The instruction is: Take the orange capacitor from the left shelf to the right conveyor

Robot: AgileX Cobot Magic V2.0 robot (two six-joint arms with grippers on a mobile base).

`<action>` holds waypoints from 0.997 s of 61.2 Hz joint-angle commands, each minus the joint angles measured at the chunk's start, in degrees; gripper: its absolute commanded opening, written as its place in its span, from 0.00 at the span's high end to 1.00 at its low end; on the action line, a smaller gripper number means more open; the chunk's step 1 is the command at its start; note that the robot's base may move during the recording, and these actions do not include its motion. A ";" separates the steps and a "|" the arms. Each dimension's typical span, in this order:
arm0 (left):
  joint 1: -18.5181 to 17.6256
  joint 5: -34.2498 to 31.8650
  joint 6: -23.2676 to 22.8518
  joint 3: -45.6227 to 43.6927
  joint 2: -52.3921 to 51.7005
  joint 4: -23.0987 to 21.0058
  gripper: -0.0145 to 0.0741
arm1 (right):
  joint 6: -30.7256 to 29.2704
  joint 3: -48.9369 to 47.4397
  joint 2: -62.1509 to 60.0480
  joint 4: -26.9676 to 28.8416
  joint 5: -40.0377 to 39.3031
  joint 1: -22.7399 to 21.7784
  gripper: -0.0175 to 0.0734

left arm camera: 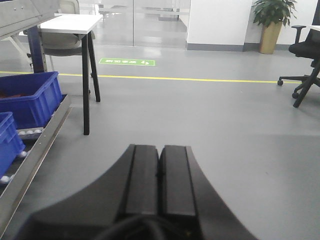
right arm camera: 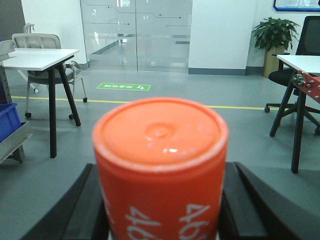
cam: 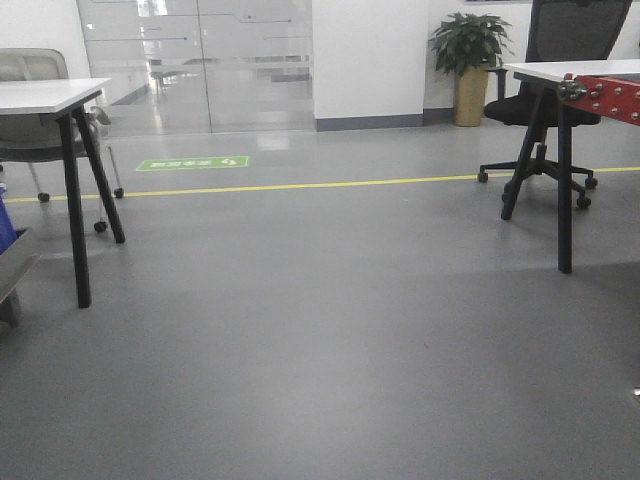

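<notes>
In the right wrist view the orange capacitor point(right arm camera: 161, 165), a fat orange cylinder with white digits on its side, fills the middle. My right gripper point(right arm camera: 161, 210) is shut on it, one black finger on each side. In the left wrist view my left gripper point(left arm camera: 159, 172) is shut and empty, its two black fingers pressed together above the grey floor. The left shelf shows as a metal roller rack point(left arm camera: 37, 145) with blue bins point(left arm camera: 30, 97) at the left. Neither gripper shows in the front view.
A white table with black legs point(cam: 70, 150) and a grey chair stand at the left. Another table and a black office chair point(cam: 545, 110) stand at the right, with a red metal frame point(cam: 610, 97) at its edge. A yellow floor line point(cam: 320, 184) crosses ahead. A potted plant point(cam: 470, 60) stands by the wall.
</notes>
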 commanded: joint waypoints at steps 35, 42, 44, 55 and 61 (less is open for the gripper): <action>0.10 -5.30 -0.09 -0.25 -0.64 -0.20 0.98 | -0.35 -1.64 0.46 -0.52 -5.36 -0.05 0.60; 0.10 -5.30 -0.09 -0.25 -0.64 -0.20 0.98 | -0.35 -1.64 0.46 -0.52 -5.36 -0.05 0.60; 0.10 -5.30 -0.09 -0.25 -0.64 -0.20 0.98 | -0.35 -1.64 0.46 -0.52 -5.36 -0.05 0.60; 0.10 -5.30 -0.09 -0.25 -0.64 -0.20 0.98 | -0.35 -1.64 0.46 -0.52 -5.36 -0.05 0.60; 0.10 -5.30 -0.09 -0.25 -0.64 -0.20 0.98 | -0.35 -1.64 0.46 -0.52 -5.36 -0.05 0.60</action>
